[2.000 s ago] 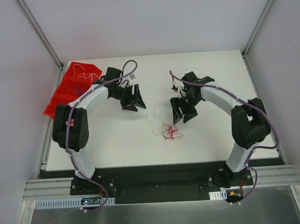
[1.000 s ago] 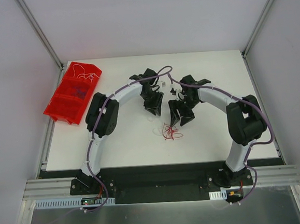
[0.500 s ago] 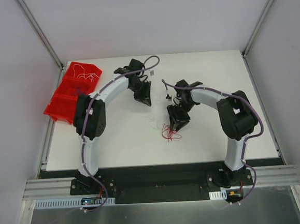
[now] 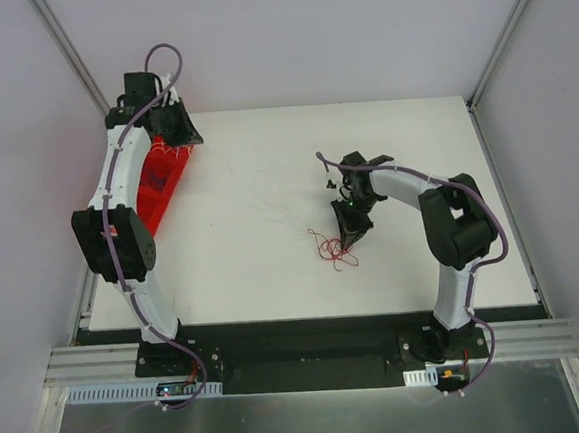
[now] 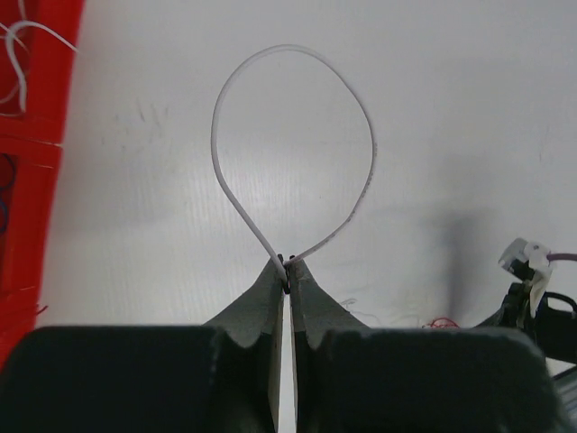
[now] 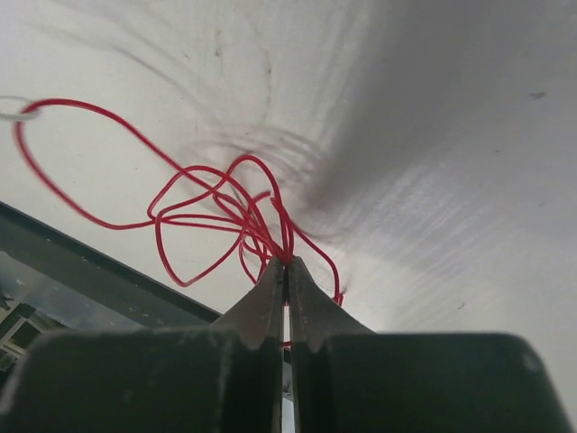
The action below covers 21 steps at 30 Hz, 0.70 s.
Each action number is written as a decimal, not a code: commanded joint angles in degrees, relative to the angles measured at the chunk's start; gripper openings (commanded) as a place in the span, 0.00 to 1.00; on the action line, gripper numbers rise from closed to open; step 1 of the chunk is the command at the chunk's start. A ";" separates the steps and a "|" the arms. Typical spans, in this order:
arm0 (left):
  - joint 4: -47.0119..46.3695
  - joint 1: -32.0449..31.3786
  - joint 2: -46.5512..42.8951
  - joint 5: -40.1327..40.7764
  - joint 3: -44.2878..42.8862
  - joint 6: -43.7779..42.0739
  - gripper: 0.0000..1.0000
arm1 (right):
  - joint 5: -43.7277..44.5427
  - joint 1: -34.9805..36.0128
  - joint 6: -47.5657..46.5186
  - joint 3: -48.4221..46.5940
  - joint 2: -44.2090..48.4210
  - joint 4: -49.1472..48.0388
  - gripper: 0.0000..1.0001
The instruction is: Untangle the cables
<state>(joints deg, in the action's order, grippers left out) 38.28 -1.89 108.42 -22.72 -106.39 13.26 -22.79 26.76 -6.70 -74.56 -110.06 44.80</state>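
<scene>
A tangle of red cables (image 4: 330,249) lies on the white table (image 4: 264,269) a little right of centre. My right gripper (image 4: 349,236) is down at its right edge. In the right wrist view, that gripper (image 6: 286,262) is shut on several red cables (image 6: 257,225) at its fingertips. My left gripper (image 4: 179,133) is at the back left, by the red bin (image 4: 163,178). The left wrist view has it (image 5: 288,267) shut on a pale white cable (image 5: 214,135), which stands out from the tips in one open loop above the table.
The red bin (image 5: 27,207) holds more thin white cables (image 5: 20,50) and is partly hidden behind my left arm. A white cable end (image 6: 11,114) lies beside the red tangle. Metal frame posts rise at the table's back corners.
My left arm has swung from the table's middle to the back left by the bin, carrying the white cable. The right gripper has closed on the red cables.
</scene>
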 commanded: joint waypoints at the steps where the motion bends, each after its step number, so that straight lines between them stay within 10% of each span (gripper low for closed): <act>1: -1.46 4.17 0.90 1.27 -7.15 2.47 0.00 | 3.54 -0.92 0.37 -0.32 2.92 2.93 0.00; 21: -9.80 12.96 10.66 1.54 -26.41 8.01 0.00 | 7.76 -3.12 -0.95 2.49 5.99 5.83 0.09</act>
<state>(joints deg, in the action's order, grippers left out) 32.16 10.79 116.44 -21.89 -128.55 20.29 -15.64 23.86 -7.31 -73.28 -108.44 49.19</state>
